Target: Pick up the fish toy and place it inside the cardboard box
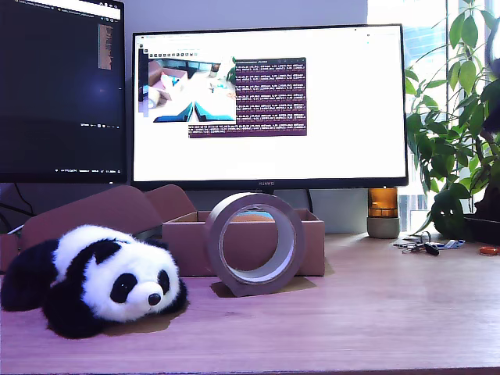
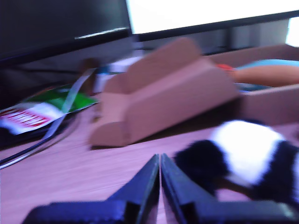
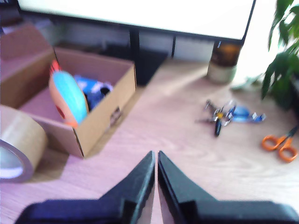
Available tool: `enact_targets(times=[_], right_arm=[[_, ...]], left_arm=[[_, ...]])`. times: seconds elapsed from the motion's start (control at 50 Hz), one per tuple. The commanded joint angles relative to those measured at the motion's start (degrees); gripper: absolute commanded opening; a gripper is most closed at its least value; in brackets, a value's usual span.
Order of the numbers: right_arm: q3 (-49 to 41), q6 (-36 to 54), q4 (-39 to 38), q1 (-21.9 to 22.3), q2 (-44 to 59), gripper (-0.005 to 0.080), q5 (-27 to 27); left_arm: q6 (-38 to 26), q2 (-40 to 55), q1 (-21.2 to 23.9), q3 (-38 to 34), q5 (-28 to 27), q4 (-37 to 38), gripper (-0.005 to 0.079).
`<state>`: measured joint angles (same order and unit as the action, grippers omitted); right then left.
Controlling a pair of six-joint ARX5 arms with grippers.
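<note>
Cardboard box (image 3: pixel 100 114) on worktop (image 3: pixel 187 154), fish toy (image 3: pixel 69 99) lying inside against near wall. First pincer (image 2: pixel 160 175) and second pincer (image 3: pixel 155 172): both closed, empty, above bare worktop; panda plush (image 2: pixel 247 156) beside first.

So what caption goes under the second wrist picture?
Shut claw above the desk; fish toy lying inside the cardboard box, tape roll beside it.

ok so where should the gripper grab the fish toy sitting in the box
Grip the fish toy across its narrow orange-and-blue body, coming from above through the open top of the cardboard box. It stands on edge against the wall, so only its upper side looks reachable. My second gripper, jaws together, would need to open first.
</note>
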<state>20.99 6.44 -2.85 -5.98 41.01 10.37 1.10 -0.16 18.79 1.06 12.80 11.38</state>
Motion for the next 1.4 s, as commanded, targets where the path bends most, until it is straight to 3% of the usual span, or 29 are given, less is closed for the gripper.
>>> enact_targets(times=[0.0,0.44,0.7,1.38], right_arm=[[-0.46,0.0,1.11,0.07,-1.62,-0.0007,0.15],[-4.07,-4.94,8.35,0.0,-16.94,-0.0007,-0.46],[-8.02,-6.51,12.13,-0.2,-23.96,-0.0007,-0.37],[-15.78,-3.37,12.85,-0.37,-40.3,-0.0007,-3.52]], left_arm=[[1.44,-0.22,-1.53,-1.16,0.44,-0.92,-0.0012],[3.39,-0.22,-10.88,-1.18,-1.03,-5.22,-0.0012],[0.33,-0.22,-11.02,-1.22,-9.53,-2.54,-0.0012],[-1.55,-0.22,-11.32,-1.27,-7.87,0.39,-0.0012]])
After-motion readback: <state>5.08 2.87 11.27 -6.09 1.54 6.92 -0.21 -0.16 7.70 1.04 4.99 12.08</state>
